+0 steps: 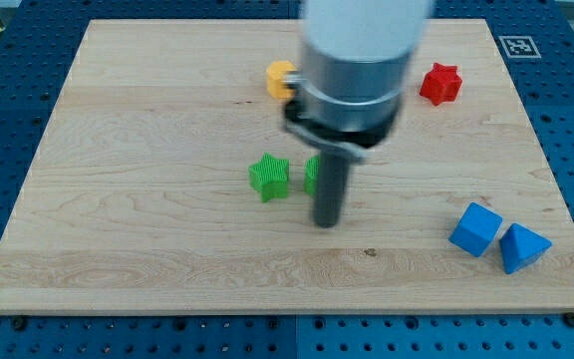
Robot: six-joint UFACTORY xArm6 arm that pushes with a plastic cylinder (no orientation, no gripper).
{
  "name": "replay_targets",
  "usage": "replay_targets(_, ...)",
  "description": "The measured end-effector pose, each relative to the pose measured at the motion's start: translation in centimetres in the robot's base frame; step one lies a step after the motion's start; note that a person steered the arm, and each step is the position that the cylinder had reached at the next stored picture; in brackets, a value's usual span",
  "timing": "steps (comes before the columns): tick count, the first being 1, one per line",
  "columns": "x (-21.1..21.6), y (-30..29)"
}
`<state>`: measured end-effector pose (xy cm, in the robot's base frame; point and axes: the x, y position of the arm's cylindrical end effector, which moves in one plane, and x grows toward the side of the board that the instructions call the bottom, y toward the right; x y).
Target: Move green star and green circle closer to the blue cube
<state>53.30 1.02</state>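
Wooden board (pixel 167 130) on a blue perforated bench (pixel 8 339), filling most of the frame; arm's grey housing (pixel 357 60) dropping in from the upper middle, ending in a dark rod; no gripper fitted, so nothing to open or close, just my tip (pixel 326 224) set down on the wood a little below centre. Green star (pixel 269 177) just left of the rod, apart from it; green circle (pixel 312 175) immediately behind the rod on its left edge, mostly hidden, contact impossible to judge. Blue cube (pixel 475 228) well off toward the lower right of the frame, with a blue triangular block (pixel 522 247) just beside it on its right; both greens well apart from that pair. Yellow block (pixel 281 78) at upper middle, half covered by the housing, shape unclear; red star (pixel 440 84) at upper right.
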Motion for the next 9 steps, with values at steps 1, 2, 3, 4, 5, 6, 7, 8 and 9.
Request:
replay_targets(1,-0.9,-7.7)
replay_targets(2,-2.8,-10.2)
replay_targets(3,-2.8,-9.1)
replay_targets(4,-3.9,-4.3)
replay_targets(5,-5.7,-1.5)
replay_targets(6,-7.8,-1.1)
replay_targets(7,-9.6,-1.3)
replay_targets(8,-9.7,-1.3)
replay_targets(9,-8.7,-0.4)
